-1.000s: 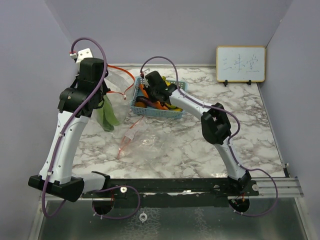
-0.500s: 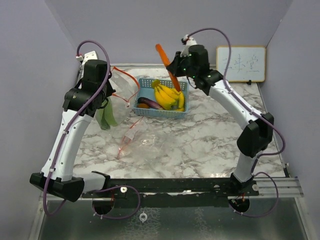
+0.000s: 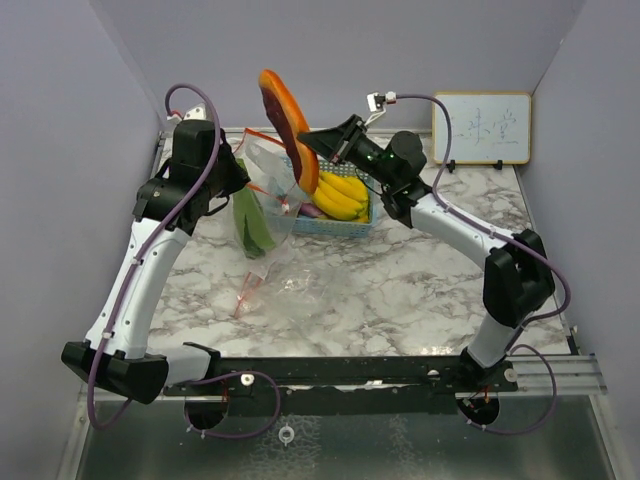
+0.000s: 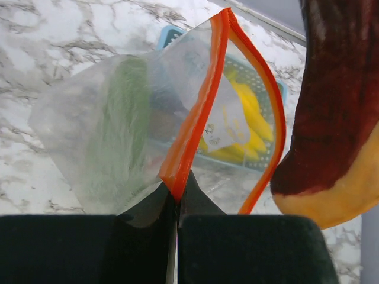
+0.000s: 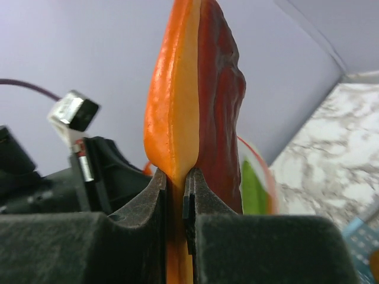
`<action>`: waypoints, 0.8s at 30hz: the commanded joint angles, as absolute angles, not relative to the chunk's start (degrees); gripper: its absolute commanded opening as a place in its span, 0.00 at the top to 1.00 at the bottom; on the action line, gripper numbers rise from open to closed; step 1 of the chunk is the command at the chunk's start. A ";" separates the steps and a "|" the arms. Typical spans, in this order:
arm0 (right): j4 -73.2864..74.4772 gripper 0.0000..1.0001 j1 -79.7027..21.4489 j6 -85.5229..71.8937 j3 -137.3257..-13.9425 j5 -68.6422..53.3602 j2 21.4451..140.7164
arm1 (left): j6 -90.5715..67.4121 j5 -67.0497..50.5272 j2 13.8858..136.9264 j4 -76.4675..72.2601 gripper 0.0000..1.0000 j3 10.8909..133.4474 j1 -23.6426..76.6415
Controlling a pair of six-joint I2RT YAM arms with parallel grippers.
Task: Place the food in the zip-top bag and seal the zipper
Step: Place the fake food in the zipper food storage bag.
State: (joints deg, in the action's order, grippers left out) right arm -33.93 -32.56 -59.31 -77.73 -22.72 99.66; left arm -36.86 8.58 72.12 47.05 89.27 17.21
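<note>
Top external — R claw [image 3: 308, 142] grips orange and dark red food piece [image 3: 280, 108].

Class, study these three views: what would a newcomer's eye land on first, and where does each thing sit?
First, the long orange and dark red food piece, held high by the right gripper beside the open mouth of the zip-top bag. Next, the bag's orange zipper, pinched in the left gripper, with a green leafy vegetable inside the bag. Behind them, yellow bananas lie in a blue basket.
</note>
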 commanded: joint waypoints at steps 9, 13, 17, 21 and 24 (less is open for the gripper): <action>-44.43 0.98 -35.73 -57.31 -81.12 -13.11 93.97 | -43.01 0.98 69.99 40.99 1.00 84.21 17.13; -44.95 0.98 -38.45 -53.68 -81.04 -10.76 95.66 | -44.36 -0.96 70.29 40.45 1.00 84.73 17.08; -45.32 0.98 -41.79 -47.61 -81.82 -8.26 96.93 | -45.91 -2.47 71.02 40.86 1.00 86.03 17.12; -46.01 0.98 -45.82 -37.63 -80.64 -3.21 97.18 | -47.67 -4.73 72.06 41.25 1.00 87.90 17.12; -47.11 0.98 -46.93 -31.90 -79.90 -0.80 98.61 | -49.33 -7.03 73.01 41.49 1.00 89.70 16.98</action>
State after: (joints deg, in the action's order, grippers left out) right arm -43.05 -45.10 -43.64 -79.61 -7.40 97.12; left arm -46.22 -2.22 72.44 43.35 85.76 17.21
